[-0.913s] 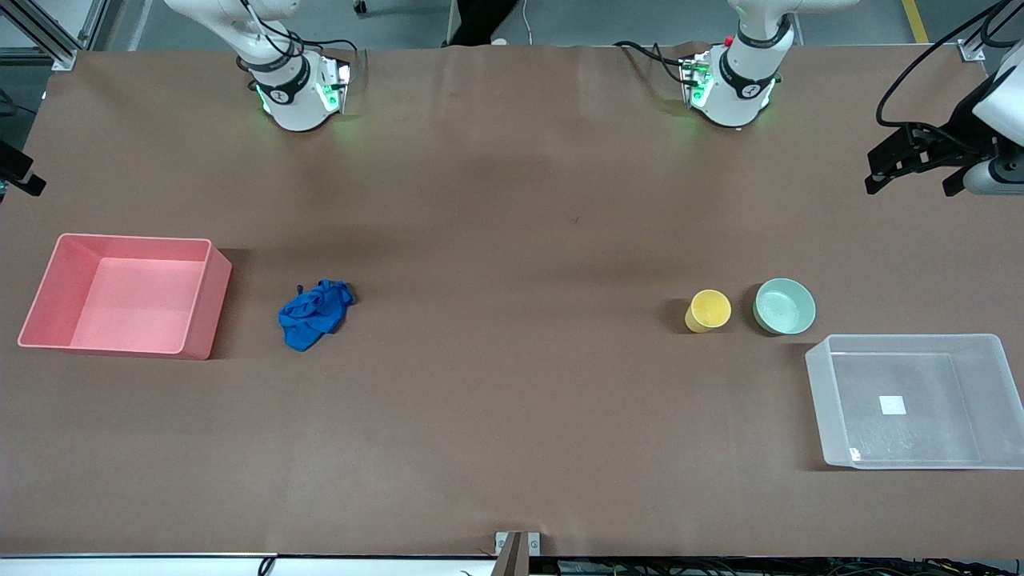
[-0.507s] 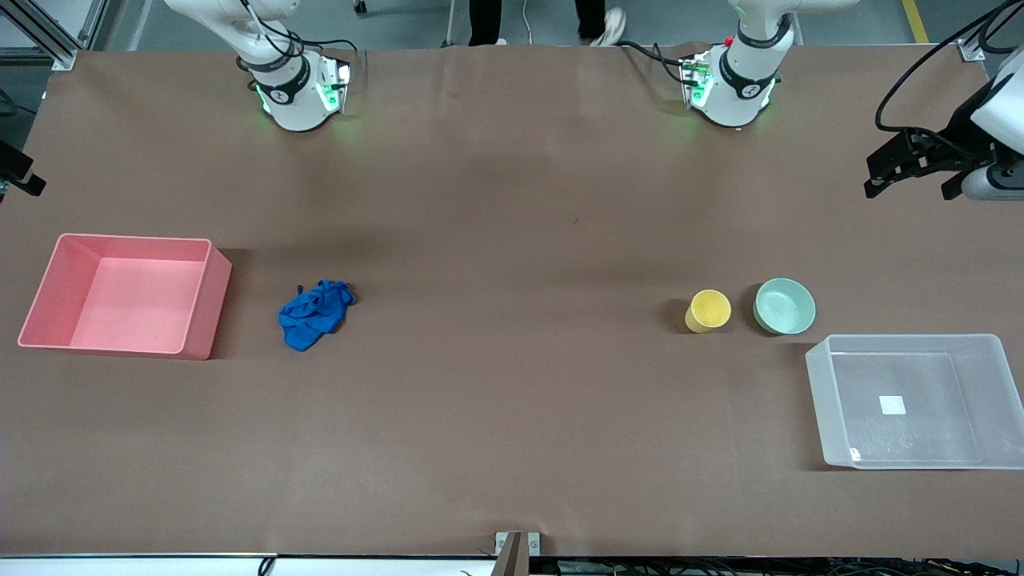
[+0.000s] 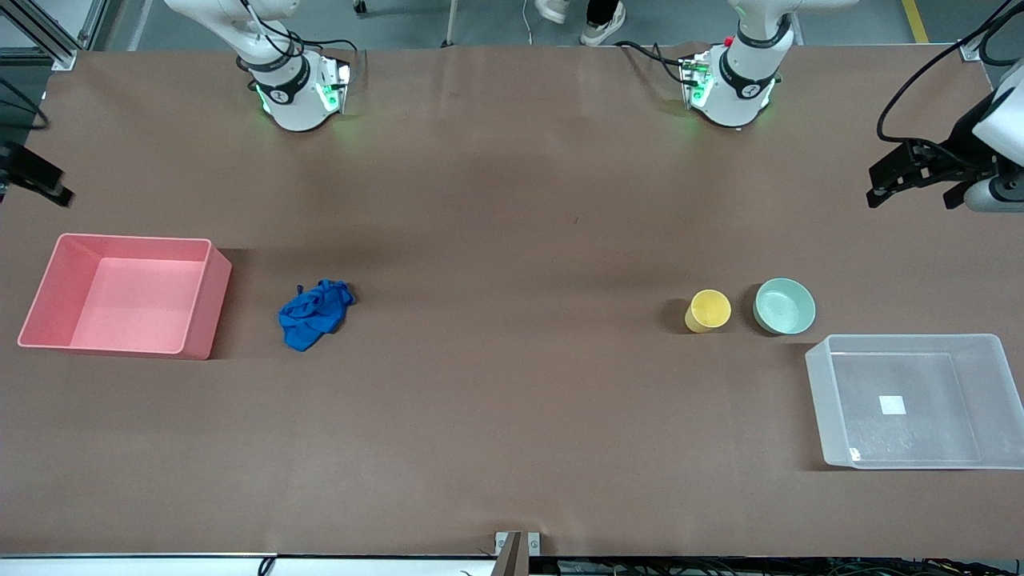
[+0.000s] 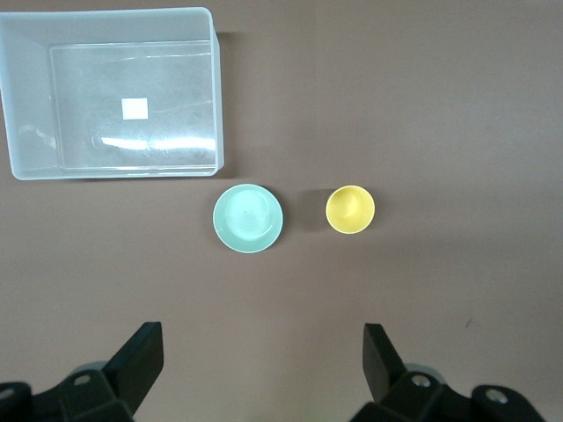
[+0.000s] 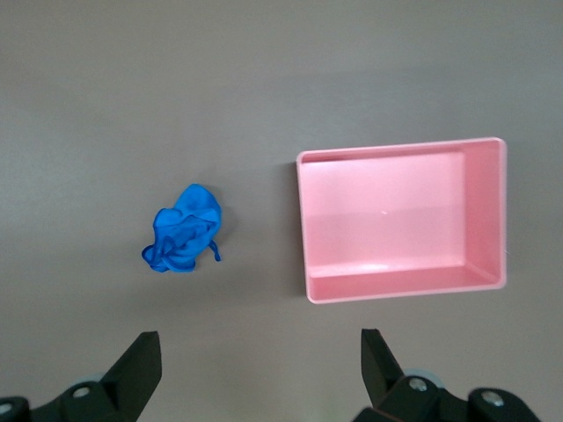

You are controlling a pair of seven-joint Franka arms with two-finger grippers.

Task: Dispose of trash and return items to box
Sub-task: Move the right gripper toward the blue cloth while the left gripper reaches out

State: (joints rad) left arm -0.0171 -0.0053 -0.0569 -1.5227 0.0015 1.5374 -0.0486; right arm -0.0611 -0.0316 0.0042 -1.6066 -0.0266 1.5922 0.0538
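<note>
The blue cloth wad (image 3: 314,314) lies on the table beside the pink bin, toward the right arm's end; it also shows in the right wrist view (image 5: 185,229). The yellow cup (image 3: 708,310) and the mint-green bowl (image 3: 785,306) stand side by side next to the clear tub (image 3: 816,392), which is empty with a white sticker on its bottom. The left wrist view shows the cup (image 4: 350,209), the bowl (image 4: 248,217) and the tub (image 4: 217,97). My left gripper (image 3: 912,192) (image 4: 261,343) hangs open and empty high over the table's left-arm end. My right gripper (image 3: 36,180) (image 5: 259,347) hangs open and empty high over the right-arm end.
The pink opaque bin (image 3: 210,296) stands empty at the right arm's end, also in the right wrist view (image 5: 303,229). The two arm bases (image 3: 296,88) (image 3: 732,84) stand at the table's robot side. A brown mat covers the table.
The right gripper has come a little farther into the front view at its edge. The left gripper has shifted slightly. The cloth, cup, bowl and bins have not moved.
</note>
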